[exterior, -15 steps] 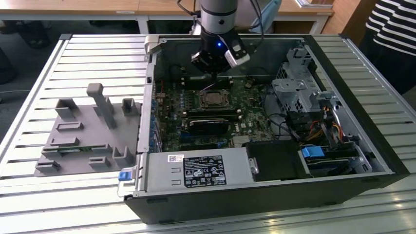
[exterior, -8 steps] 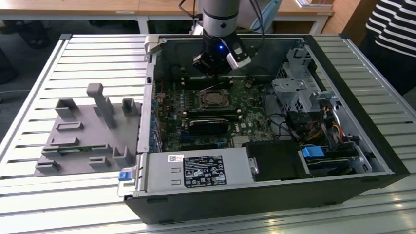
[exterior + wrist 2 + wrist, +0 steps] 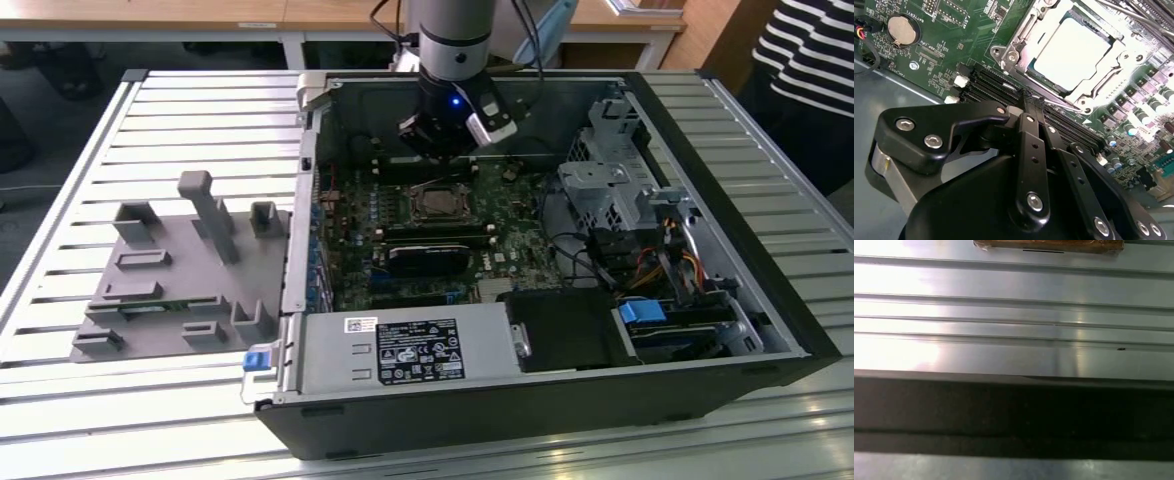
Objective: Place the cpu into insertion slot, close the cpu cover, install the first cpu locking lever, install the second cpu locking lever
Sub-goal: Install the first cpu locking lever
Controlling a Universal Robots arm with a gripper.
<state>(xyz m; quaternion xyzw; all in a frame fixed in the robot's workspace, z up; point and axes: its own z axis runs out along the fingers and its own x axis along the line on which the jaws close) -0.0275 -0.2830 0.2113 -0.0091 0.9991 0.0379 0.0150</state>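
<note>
Green board (image 3: 350, 275), exterior view: the tool (image 3: 434, 148) is hanging inside the open case (image 3: 787, 330), beside the insertion slot (image 3: 412, 203). Second wrist view: the cpu (image 3: 1071, 52) is lying seated under the closed cpu cover (image 3: 1106, 70), and the tool's fingers (image 3: 1026, 150) are sitting pinched together, empty, tips near the cover's edge. Risk, judged: pressing here, the tips could be slipping off thin metal and gouging the memory slots (image 3: 989, 80).

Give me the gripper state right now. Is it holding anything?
Gripper: closed, with nothing visible between its fingers. The tips are next to the cpu cover, and the cpu shows through the cover's window.
</note>
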